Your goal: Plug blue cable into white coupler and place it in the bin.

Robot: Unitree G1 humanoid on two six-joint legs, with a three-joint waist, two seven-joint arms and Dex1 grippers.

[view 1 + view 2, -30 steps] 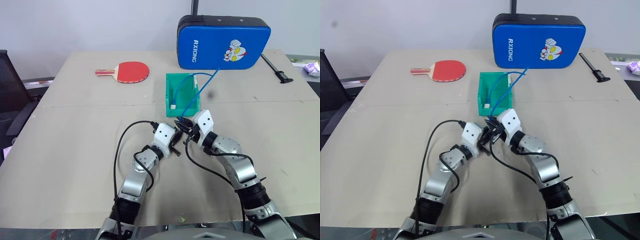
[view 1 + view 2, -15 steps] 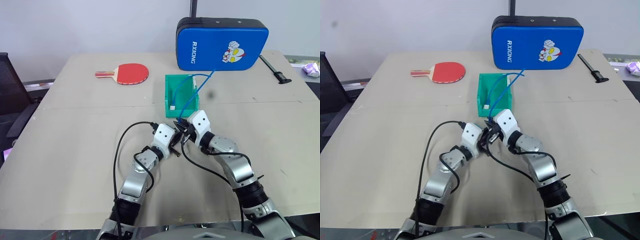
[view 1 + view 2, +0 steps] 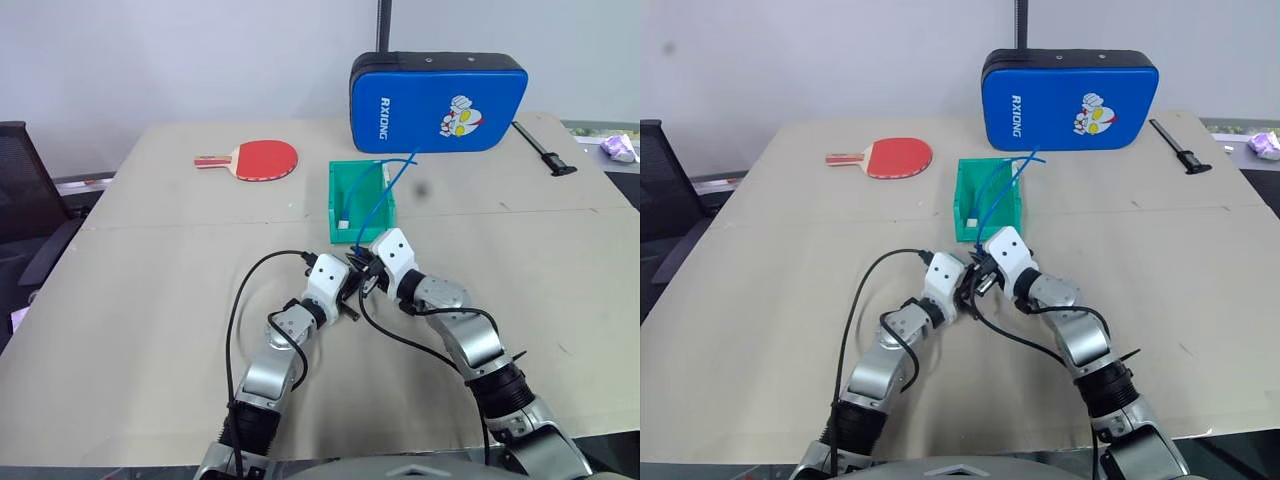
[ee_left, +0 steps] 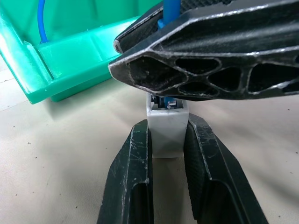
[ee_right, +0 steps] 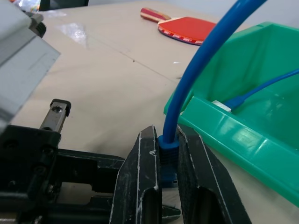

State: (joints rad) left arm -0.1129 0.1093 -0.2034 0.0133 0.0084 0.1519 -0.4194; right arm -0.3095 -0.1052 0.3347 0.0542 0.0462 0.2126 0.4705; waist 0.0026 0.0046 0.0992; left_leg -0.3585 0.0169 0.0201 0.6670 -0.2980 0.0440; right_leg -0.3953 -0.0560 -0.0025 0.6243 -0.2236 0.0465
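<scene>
Clamping the white coupler (image 4: 167, 129) between its fingers, the left gripper (image 4: 167, 140) meets the right gripper (image 5: 167, 154), which pinches the blue cable (image 5: 205, 60) at its plug; the right one has sunk slightly toward the table (image 3: 150, 290) since a second ago, just in front of the bin (image 3: 352, 232).

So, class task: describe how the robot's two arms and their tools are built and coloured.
Both arms are silver-grey metal segments with black joints. Each ends in a white wrist block and loose black cables loop alongside. The left tool and right tool each have two black fingers; a lattice of cut-outs shows along the right tool's finger.
</scene>
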